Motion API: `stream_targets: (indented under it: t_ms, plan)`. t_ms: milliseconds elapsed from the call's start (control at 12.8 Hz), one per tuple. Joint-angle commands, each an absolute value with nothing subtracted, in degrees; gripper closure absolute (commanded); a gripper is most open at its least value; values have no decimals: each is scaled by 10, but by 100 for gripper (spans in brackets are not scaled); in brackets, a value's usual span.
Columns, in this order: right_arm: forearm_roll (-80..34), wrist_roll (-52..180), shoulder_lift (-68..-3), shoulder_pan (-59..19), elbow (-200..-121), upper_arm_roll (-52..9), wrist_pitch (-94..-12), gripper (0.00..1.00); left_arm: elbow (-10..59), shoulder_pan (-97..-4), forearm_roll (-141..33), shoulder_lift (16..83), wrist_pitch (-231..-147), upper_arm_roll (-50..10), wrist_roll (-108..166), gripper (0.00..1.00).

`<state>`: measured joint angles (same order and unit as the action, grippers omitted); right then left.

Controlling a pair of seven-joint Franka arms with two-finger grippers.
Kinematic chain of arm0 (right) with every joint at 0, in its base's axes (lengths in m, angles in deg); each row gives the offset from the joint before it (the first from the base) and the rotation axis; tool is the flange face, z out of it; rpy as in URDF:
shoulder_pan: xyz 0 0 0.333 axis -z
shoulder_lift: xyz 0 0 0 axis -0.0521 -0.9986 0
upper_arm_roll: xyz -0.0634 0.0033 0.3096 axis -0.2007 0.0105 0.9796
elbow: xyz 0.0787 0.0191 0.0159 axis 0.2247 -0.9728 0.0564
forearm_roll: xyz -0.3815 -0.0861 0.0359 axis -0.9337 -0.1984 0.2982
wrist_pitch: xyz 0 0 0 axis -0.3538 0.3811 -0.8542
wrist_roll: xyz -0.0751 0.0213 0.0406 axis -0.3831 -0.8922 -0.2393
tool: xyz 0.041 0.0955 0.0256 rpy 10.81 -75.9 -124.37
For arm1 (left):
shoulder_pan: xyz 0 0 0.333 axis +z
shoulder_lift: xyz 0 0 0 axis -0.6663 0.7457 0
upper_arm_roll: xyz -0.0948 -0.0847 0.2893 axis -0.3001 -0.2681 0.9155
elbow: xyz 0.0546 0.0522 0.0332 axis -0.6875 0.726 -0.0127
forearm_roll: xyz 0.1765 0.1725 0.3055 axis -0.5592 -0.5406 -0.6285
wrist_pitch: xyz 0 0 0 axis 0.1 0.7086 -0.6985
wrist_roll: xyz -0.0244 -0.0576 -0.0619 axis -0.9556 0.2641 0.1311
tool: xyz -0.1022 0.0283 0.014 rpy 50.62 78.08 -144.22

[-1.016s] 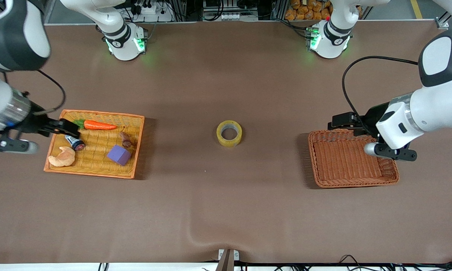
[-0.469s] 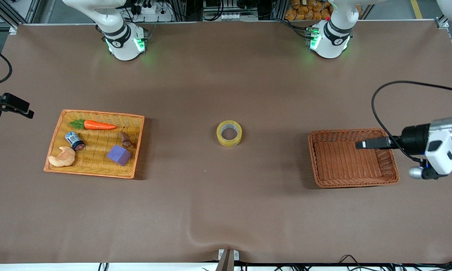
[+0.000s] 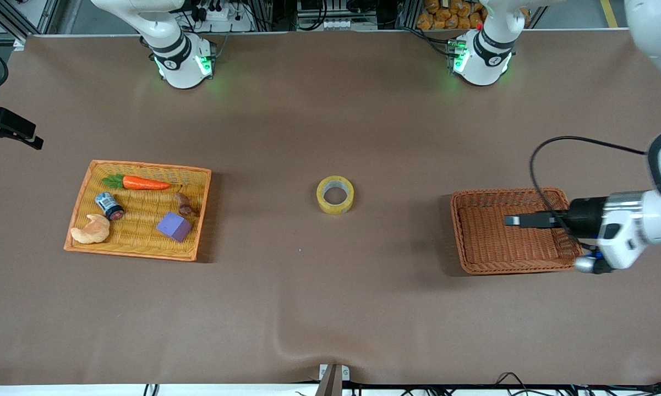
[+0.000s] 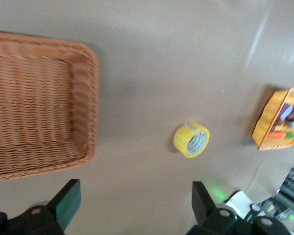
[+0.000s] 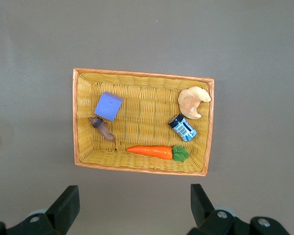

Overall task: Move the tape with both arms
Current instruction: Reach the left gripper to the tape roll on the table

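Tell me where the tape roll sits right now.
The tape roll lies flat on the bare brown table at mid-table, between the yellow tray and the brown wicker basket, touching neither.

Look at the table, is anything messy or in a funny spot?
Only a little: the tape sits alone on the bare table, between the yellow basket of toys and the brown basket. Nothing looks spilled or broken.
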<state>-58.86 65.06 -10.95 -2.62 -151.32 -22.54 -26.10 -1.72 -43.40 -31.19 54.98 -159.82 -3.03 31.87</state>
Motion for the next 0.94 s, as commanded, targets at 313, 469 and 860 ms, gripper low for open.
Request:
stream_targets:
  t_ms: [313,469,860]
  plan:
    - [-595,659,-106,-11,-1525,-215,-263,0,-20,-636,-382,668,-1651,-22,174,0]
    - [-594,662,-107,-17,-1524,-213,-269,0,-22,-666,-379,681,-1696,-23,103,0]
    - [-594,664,-112,-15,-1522,-213,-264,0,-12,-731,-382,718,-1699,-21,-20,0]
